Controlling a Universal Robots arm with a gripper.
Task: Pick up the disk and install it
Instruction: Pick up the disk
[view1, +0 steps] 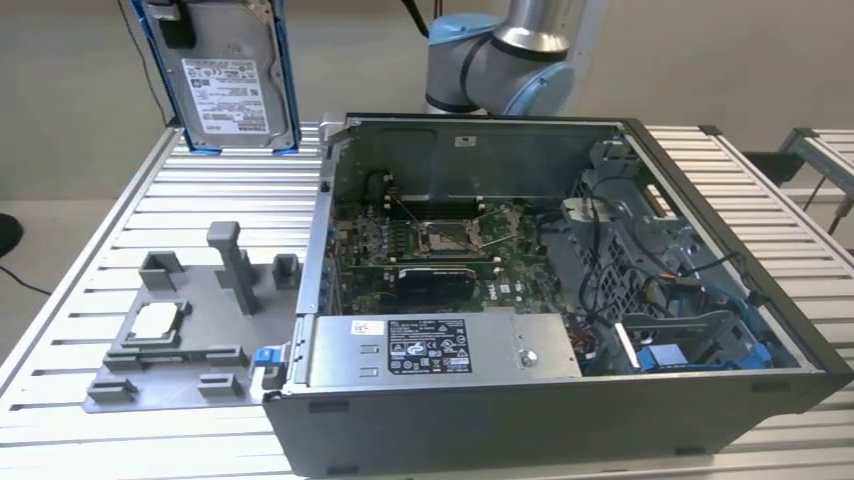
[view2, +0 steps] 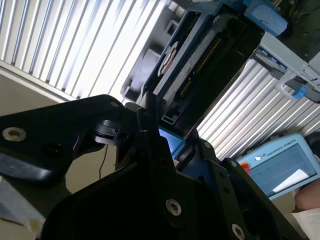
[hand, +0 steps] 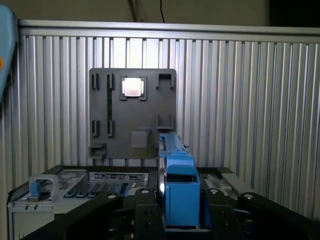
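Note:
The disk (view1: 230, 72) hangs upright in the air at the exterior view's upper left, above the back corner of the slatted table (view1: 214, 200). It is silver-grey with a white label and a blue bracket along its edges. My gripper (hand: 180, 202) is shut on it: in the first wrist view the blue bracket edge (hand: 179, 185) stands clamped between the black fingers (hand: 145, 207). In the second wrist view a strip of the blue bracket (view2: 169, 142) shows between the dark gripper parts. A black part of the gripper (view1: 167, 22) overlaps the disk's top.
An open computer case (view1: 534, 300) lies on the table, with motherboard (view1: 441, 240), grey power-supply box (view1: 441, 345) and a blue drive bay (view1: 681, 352). A grey fixture plate (view1: 174, 335) carries a small silver chip (view1: 158, 320). A teach pendant (view2: 280, 165) and a sleeve (view2: 307, 215) are nearby.

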